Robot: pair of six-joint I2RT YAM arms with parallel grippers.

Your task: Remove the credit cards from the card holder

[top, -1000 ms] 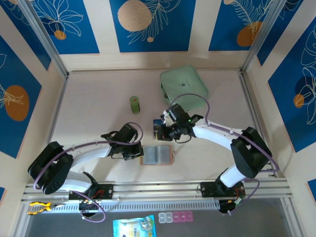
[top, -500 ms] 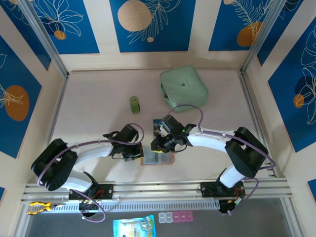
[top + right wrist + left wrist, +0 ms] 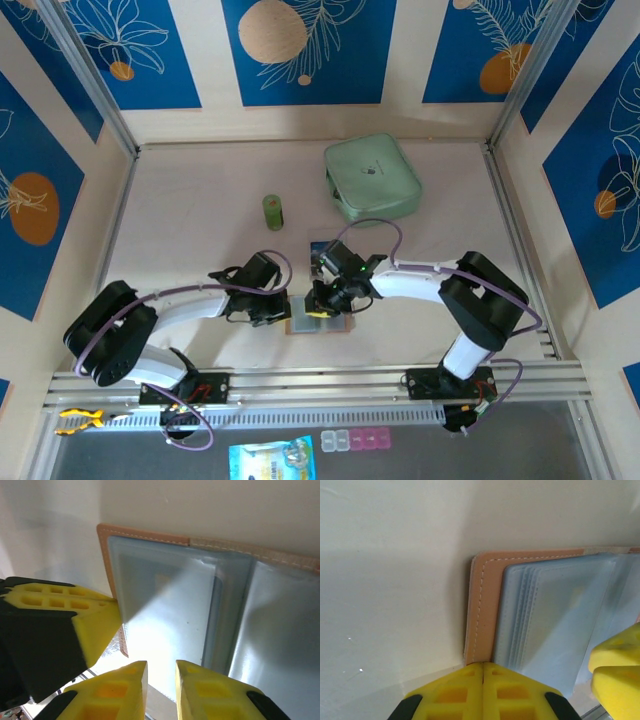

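Left gripper [image 3: 483, 672] shut, pins card holder [image 3: 481, 610] at 9 o'clock edge; right gripper [image 3: 160, 672] ajar, empty. I risk pinching slick sleeve [image 3: 165, 605], dragging holder.

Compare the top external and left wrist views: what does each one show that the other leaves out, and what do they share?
Top external: the mint-green case and the green cylinder. Left wrist: pale stitching along the tan edge of the card holder and its layered blue sleeves. Shared: the open holder, the left gripper shut at its edge, and the right gripper over it.
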